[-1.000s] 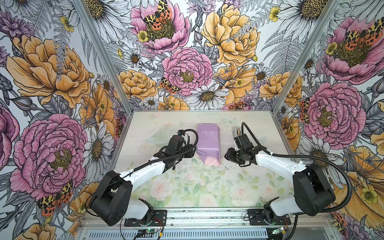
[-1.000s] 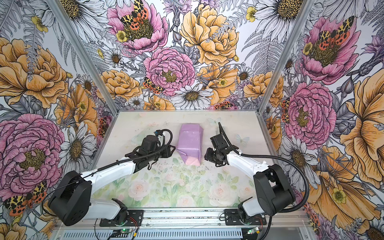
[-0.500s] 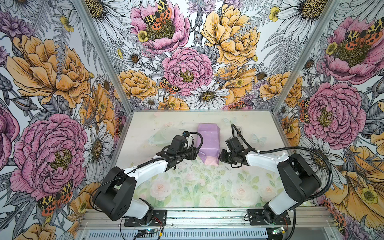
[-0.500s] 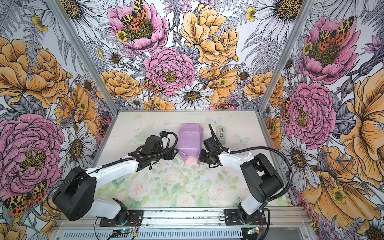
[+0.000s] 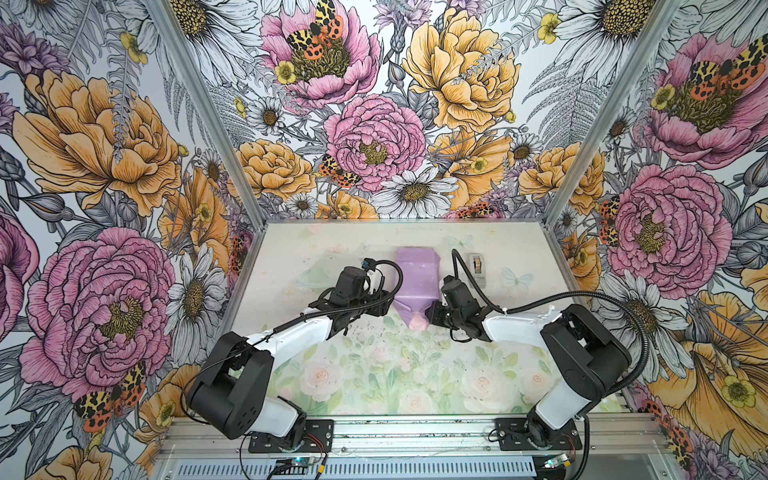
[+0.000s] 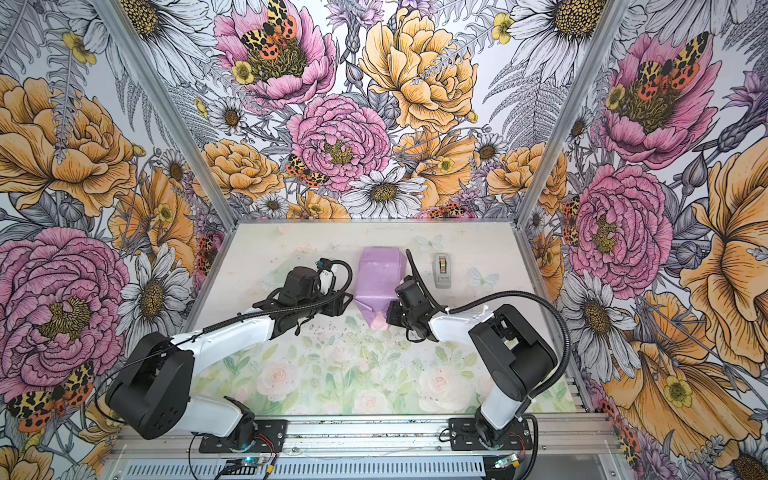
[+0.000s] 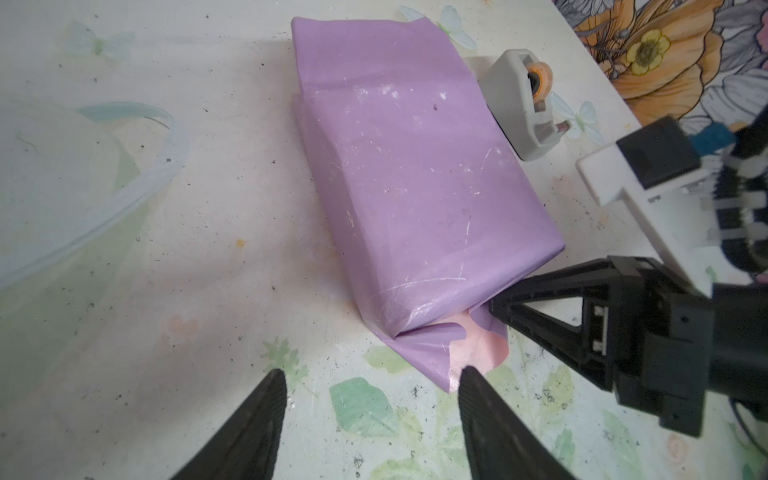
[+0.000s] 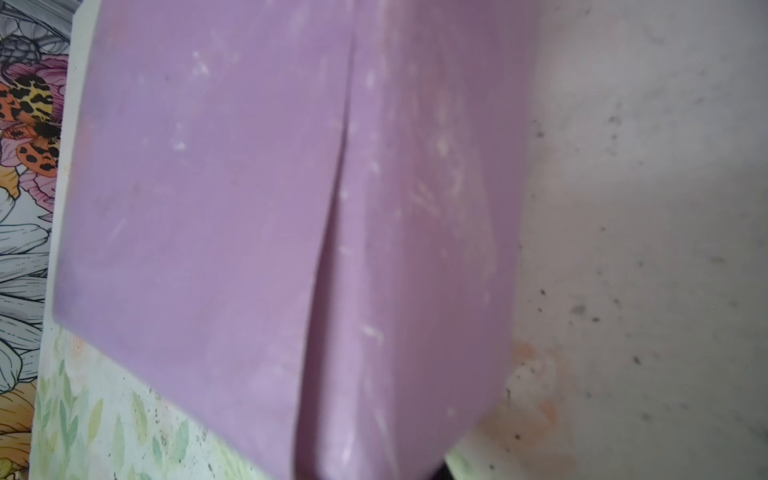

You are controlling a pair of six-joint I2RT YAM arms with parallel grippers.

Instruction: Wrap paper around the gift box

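Note:
The gift box (image 5: 415,276) (image 6: 379,276) lies at the table's middle back as a lilac block, fully covered by the paper (image 7: 415,187) (image 8: 249,208). At its near end a pointed paper flap (image 5: 417,323) (image 7: 478,353) shows a pink underside. My right gripper (image 5: 432,313) (image 6: 390,316) (image 7: 496,308) is at that end, its fingertips closing on the flap's edge. In the right wrist view the paper hides them. My left gripper (image 7: 372,374) (image 5: 384,302) (image 6: 345,301) is open beside the parcel's near left corner, both fingertips in the air short of the flap and nothing between the two.
A small grey tape dispenser (image 5: 478,270) (image 6: 441,270) (image 7: 523,108) stands just right of the parcel, behind the right arm. Floral walls close in the table on the left, back and right.
My right gripper has moved left to the parcel's near end and is closing on the flap. The left gripper's jaws have opened wider, staying by the parcel's left side.

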